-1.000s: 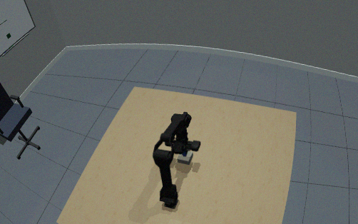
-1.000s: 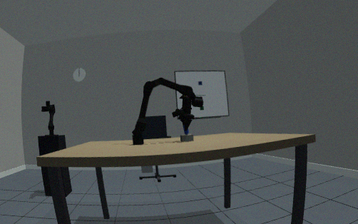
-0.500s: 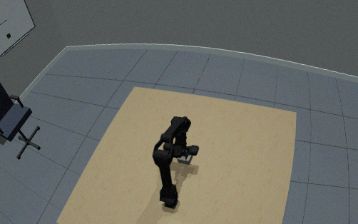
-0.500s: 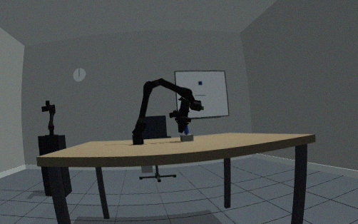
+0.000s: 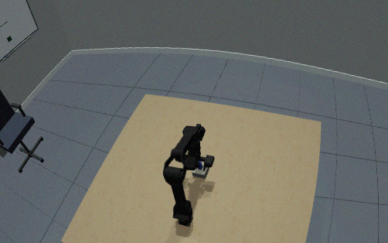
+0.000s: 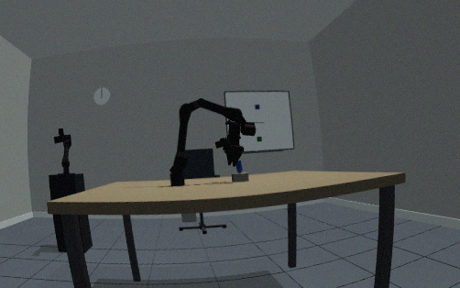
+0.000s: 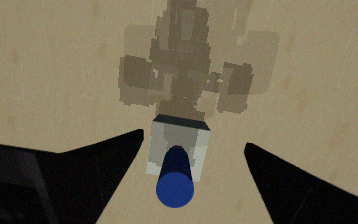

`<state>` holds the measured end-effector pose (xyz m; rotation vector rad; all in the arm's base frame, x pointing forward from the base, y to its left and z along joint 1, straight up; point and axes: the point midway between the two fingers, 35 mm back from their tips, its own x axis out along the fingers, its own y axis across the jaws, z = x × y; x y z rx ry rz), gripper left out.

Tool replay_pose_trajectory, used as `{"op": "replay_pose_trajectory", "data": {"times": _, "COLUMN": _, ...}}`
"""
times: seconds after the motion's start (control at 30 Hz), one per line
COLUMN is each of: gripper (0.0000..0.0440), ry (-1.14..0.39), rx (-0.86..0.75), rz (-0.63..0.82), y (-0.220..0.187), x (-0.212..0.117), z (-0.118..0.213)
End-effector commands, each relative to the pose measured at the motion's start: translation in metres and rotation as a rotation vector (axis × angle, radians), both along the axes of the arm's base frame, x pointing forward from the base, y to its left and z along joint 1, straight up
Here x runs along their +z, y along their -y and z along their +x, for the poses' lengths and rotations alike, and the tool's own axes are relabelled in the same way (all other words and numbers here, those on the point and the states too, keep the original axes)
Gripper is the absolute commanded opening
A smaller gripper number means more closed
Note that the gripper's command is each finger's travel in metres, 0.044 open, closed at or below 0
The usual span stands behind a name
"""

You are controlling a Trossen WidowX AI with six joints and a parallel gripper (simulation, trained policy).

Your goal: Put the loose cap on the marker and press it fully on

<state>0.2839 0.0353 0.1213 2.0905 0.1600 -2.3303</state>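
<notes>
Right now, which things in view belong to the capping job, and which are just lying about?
Job:
- holder block
- blue piece standing at it
- end effector

Background:
- chair
- whiteboard
- wall clock

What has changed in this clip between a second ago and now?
The gripper has drawn back a little toward the arm's base and slightly up, uncovering more of the blue cap. Its fingers stand open around nothing; the earlier views are too small to show any release. The holder block stayed put.
</notes>
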Motion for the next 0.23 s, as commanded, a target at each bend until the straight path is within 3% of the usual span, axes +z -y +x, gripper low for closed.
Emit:
{"op": "replay_pose_trajectory", "data": {"times": 0.0, "gripper": 0.0440, "ry": 0.042, "rx": 0.001, "rz": 0.013, "y": -0.001, "x": 0.015, "z": 0.002}}
{"op": "replay_pose_trajectory", "data": {"times": 0.2, "gripper": 0.0440, "ry": 0.084, "rx": -0.008, "rz": 0.022, "y": 0.001, "x": 0.031, "z": 0.002}}
